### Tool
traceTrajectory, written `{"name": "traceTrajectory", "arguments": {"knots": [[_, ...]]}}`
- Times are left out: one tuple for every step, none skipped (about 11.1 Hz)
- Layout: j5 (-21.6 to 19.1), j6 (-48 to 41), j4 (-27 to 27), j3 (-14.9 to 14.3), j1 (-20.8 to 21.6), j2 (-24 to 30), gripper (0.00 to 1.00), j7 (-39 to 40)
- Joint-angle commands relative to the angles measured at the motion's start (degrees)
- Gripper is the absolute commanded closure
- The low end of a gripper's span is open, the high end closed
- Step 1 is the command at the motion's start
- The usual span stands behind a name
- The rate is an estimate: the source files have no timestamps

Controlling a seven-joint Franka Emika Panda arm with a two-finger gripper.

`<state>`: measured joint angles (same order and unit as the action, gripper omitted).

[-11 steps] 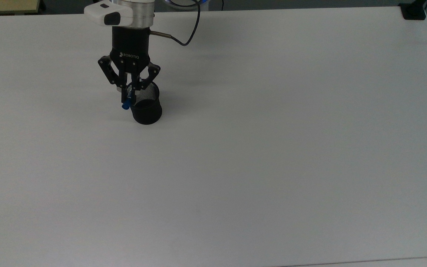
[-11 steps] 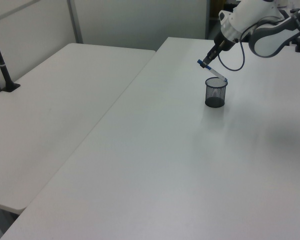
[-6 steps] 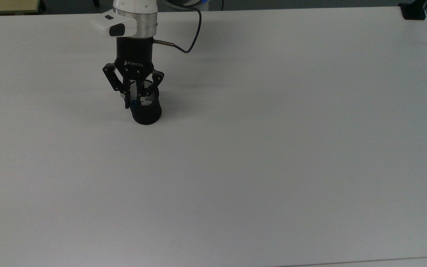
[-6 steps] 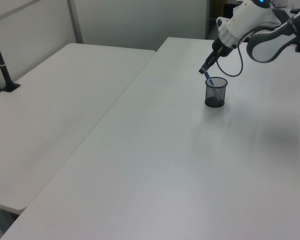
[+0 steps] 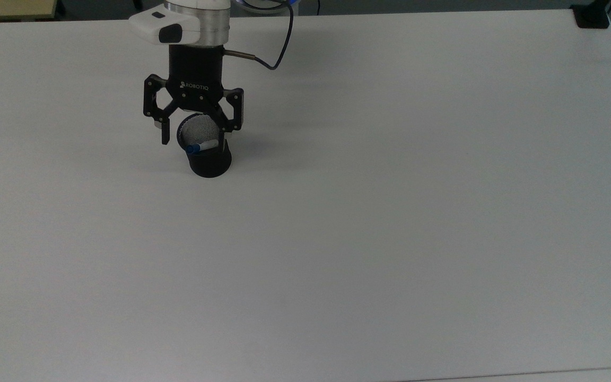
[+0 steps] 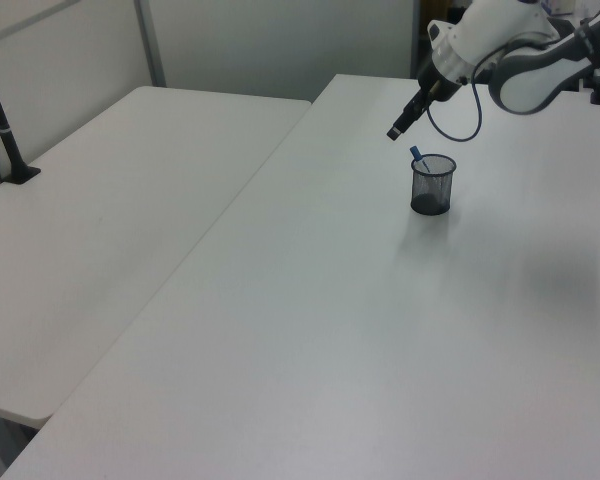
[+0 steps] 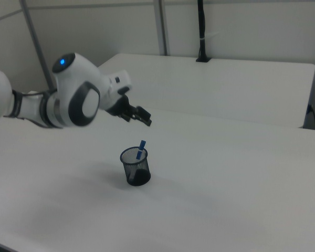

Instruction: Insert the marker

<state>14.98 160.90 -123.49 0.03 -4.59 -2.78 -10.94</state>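
Release stage of the insertion. The marker (image 5: 202, 146) stands inside the black mesh cup (image 5: 209, 159), directly below the pincer (image 5: 194, 130) and apart from it. In the right view the marker (image 7: 141, 149) leans against the cup (image 7: 135, 166) rim, with its blue upper end protruding above the mesh; in the left view the blue end (image 6: 417, 155) likewise shows above the cup (image 6: 432, 184). By this evidence the insertion itself appears complete.

Pincer state: released. In the top view its 2 fingers are spread wide on either side of the cup mouth and grasp nothing. The finger on the top view's left hangs outside the cup; the finger on the top view's right lies over the rim.

Arm pose: in the right view the wrist reaches out over the white table (image 5: 390, 212) with the pincer (image 7: 140, 116) held above and slightly behind the cup. In the left view the pincer (image 6: 398, 125) sits above the cup and toward the left view's left, pointing obliquely downward.

Next move, as a judgement: a clean retreat upward, with the fingers kept spread, so that neither finger catches the rim nor the protruding blue end, since a light mesh cup would probably tip or slide if nudged
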Motion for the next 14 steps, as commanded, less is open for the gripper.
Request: {"name": "traceTrajectory", "arguments": {"knots": [[-1.43,-25.64,13.41,-0.12,6.32,0.58,0.00,-1.72],[-4.49,-31.73,16.93,-0.12,7.65,0.67,0.00,-1.28],[-6.44,-37.71,19.84,-0.12,8.62,0.75,0.00,-0.49],[-7.33,-43.86,22.39,-0.73,10.11,0.76,0.00,-0.05],[-8.47,-49.49,24.77,-1.08,11.34,0.84,0.00,0.04],[-9.00,-54.85,26.88,-1.61,12.14,0.84,0.00,0.30],[-10.05,-59.78,28.99,-2.75,12.93,0.84,0.00,1.70],[-11.54,-64.44,31.01,-3.89,13.63,0.93,0.00,4.50],[-12.77,-68.66,33.03,-4.60,13.38,0.93,0.00,7.05],[-13.13,-70.62,33.49,-4.69,12.94,1.11,0.00,8.03],[-12.96,-70.81,33.49,-4.52,12.85,2.24,0.00,8.04],[-13.05,-71.34,33.32,-4.60,12.67,2.86,0.00,8.22],[-13.05,-72.21,33.31,-4.78,12.41,2.86,0.00,8.22],[-13.05,-72.74,33.31,-4.69,12.15,2.86,0.00,8.13]]}}
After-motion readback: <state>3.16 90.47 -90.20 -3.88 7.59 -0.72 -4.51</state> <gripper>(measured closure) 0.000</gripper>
